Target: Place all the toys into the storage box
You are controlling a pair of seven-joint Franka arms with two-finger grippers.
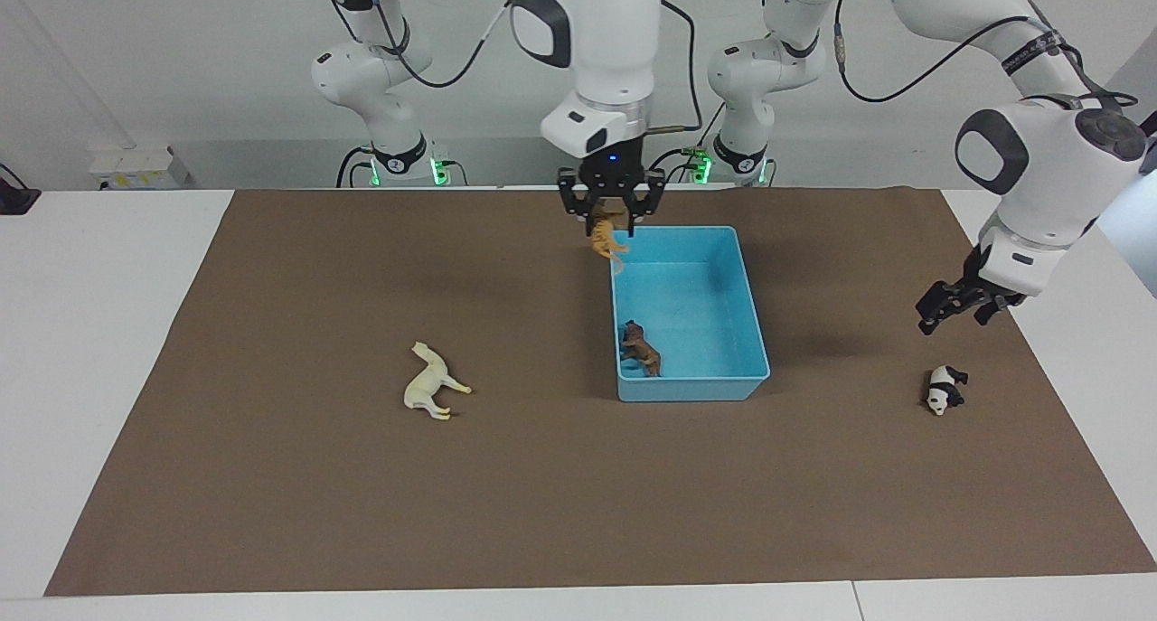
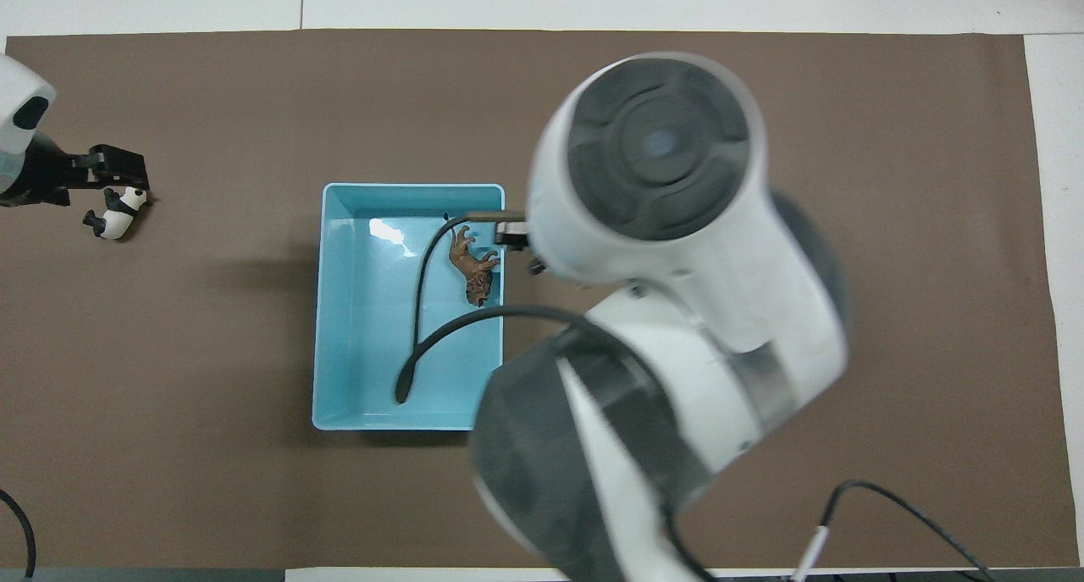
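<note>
So the right gripper [image 1: 611, 212] is up in the air over the long side of the light blue rectangular plastic storage box [image 1: 723, 388], on the right arm's side, and its fingers are clamped on the orange striped plastic tiger figurine [image 1: 607, 239]. The tiger dangles below the fingertips, right about over the box's rim, not clearly inside yet. In the overhead view that arm's big white body covers the tiger completely. Down in the box, the brown four-legged plastic animal figurine [image 1: 640, 349] lies on its side against the wall toward the right arm's end, in the half farther from the robots. The left gripper [image 1: 958, 306] hangs above the brown paper table cover [image 1: 542, 494] at the left arm's end, fingers spread open with nothing between them, and the small black-and-white plastic panda figurine [image 1: 944, 390] lies on the cover just under and a bit past the fingertips, not touching. The cream-white plastic horse figurine [image 1: 431, 383] lies on its side toward the right arm's end, well apart from the box.
</note>
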